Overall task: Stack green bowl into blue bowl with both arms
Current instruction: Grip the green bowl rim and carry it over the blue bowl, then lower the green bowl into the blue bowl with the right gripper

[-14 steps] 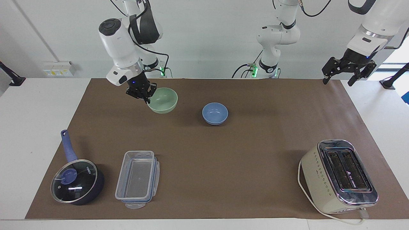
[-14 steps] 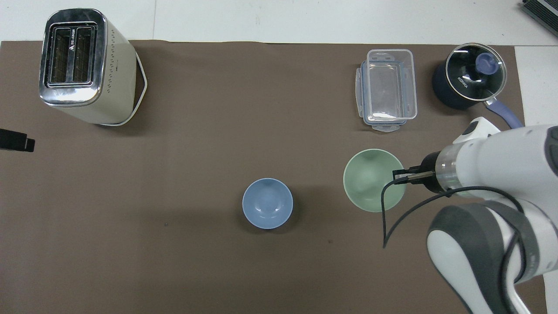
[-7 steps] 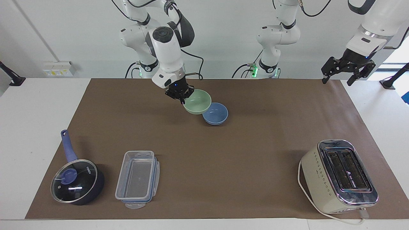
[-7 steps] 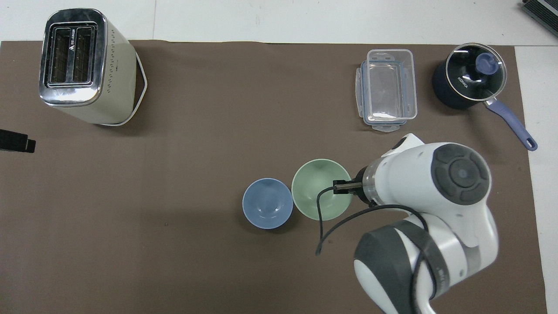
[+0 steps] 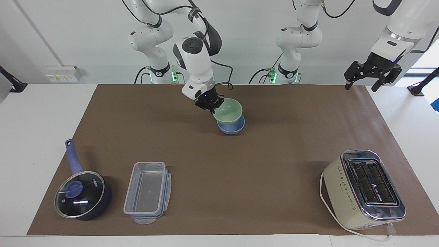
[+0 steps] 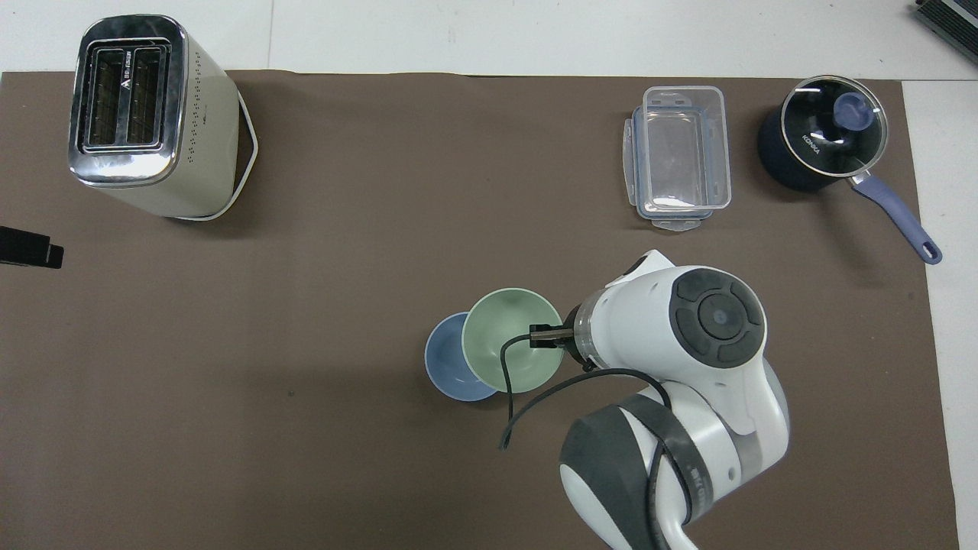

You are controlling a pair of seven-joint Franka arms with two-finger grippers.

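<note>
The pale green bowl (image 5: 228, 111) (image 6: 506, 341) hangs in the air, held by its rim in my right gripper (image 5: 211, 109) (image 6: 544, 337), which is shut on it. It is just above the light blue bowl (image 5: 232, 128) (image 6: 449, 369), which stands on the brown mat, and covers much of it. The two bowls overlap in the facing view. My left gripper (image 5: 363, 81) waits open in the air over the mat's corner at the left arm's end; only a dark tip (image 6: 30, 248) of it shows in the overhead view.
A cream toaster (image 5: 364, 189) (image 6: 149, 118) stands on the mat far from the robots at the left arm's end. A clear plastic box (image 5: 147, 192) (image 6: 678, 160) and a dark lidded saucepan (image 5: 81, 194) (image 6: 821, 141) stand far from the robots at the right arm's end.
My right arm has carried the green bowl sideways toward the left arm's end, from well beside the blue bowl to over it. The left arm has stayed still.
</note>
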